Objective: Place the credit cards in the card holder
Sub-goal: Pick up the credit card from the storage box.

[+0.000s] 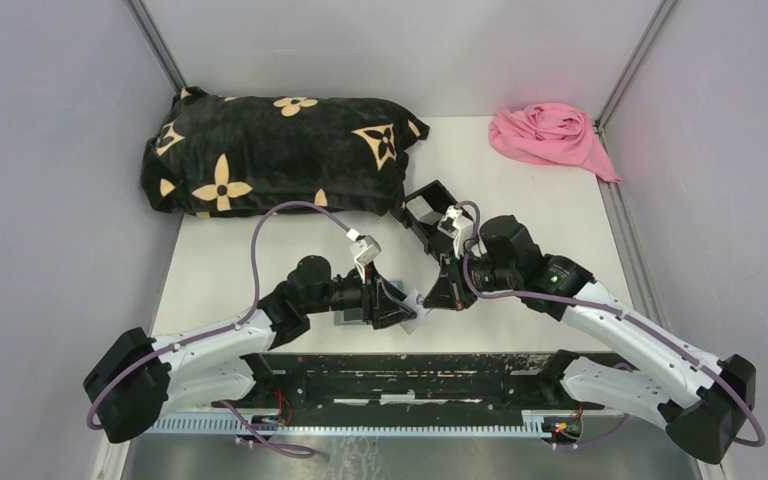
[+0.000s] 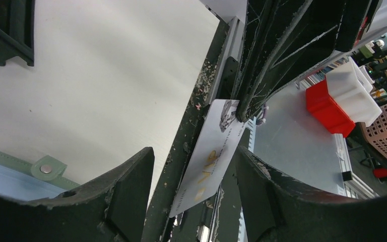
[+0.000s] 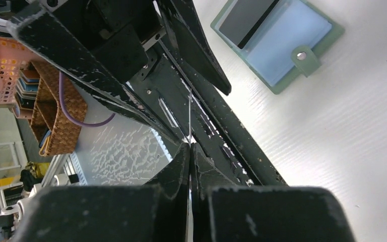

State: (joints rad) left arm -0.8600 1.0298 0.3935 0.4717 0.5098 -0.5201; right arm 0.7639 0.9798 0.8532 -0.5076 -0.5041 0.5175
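credit card [image 2: 211, 151]: white plastic, glossy, gilt print | card holder [image 3: 277, 43]: sage green, matt, possibly faux leather, metal snap [image 3: 301, 56] | table [image 2: 106, 75]: white, matt, finely ribbed | left gripper [image 2: 194, 151]: black, scuffed, flaking | pillow [image 1: 280, 155]: plush cloth | pink cloth [image 1: 550, 135]: soft, matt

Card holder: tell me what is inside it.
The card holder lies open: a pale blue panel and a grey card with a dark stripe. Anything beneath them is covered.
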